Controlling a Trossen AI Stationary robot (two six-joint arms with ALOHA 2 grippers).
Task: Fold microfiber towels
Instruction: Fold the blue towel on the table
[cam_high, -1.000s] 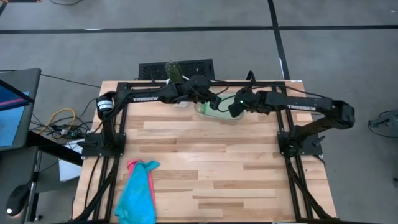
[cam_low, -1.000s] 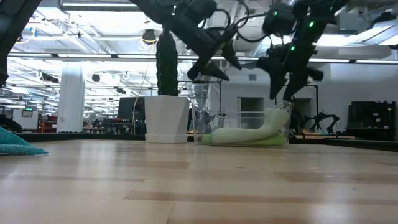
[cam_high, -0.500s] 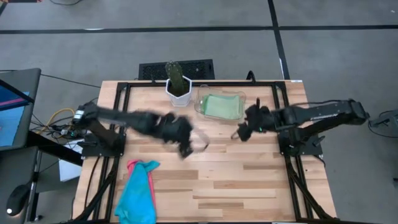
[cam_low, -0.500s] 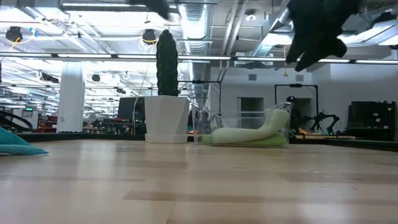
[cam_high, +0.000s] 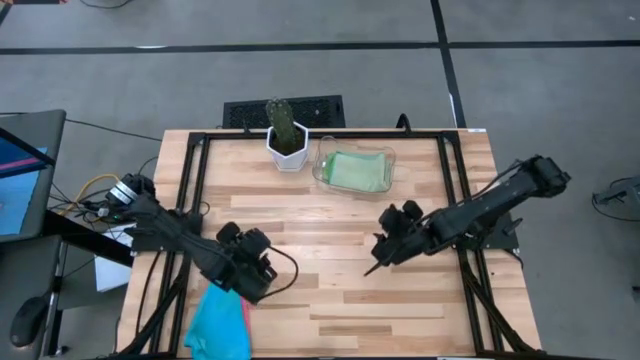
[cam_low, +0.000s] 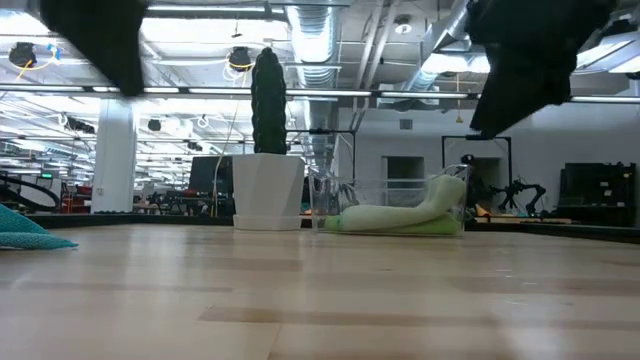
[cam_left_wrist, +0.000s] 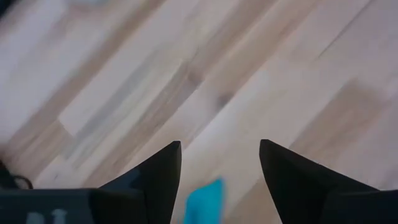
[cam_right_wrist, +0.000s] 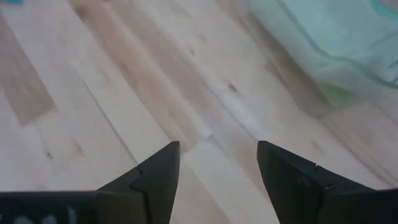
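- Near the counter's front-left corner lies a crumpled heap of microfiber towels, turquoise on top with a hot pink strip along one side; part of it hangs past the front edge in the high view.
- At the back edge, just beside the potted cactus, a clear tray holds folded light green towels, which bulge above the rim in the low view.
- Half a second ago the left pincer was over the counter's middle; now it hangs at the back tip of the turquoise heap, fingers spread wide and empty, with a bit of turquoise showing between them in its wrist view.
- Meanwhile the right pincer has come away from the tray toward the counter's centre-right, fingers also wide apart over bare wood, holding nothing.
- Between the two pincers and across the whole front-right part, the wood is bare.
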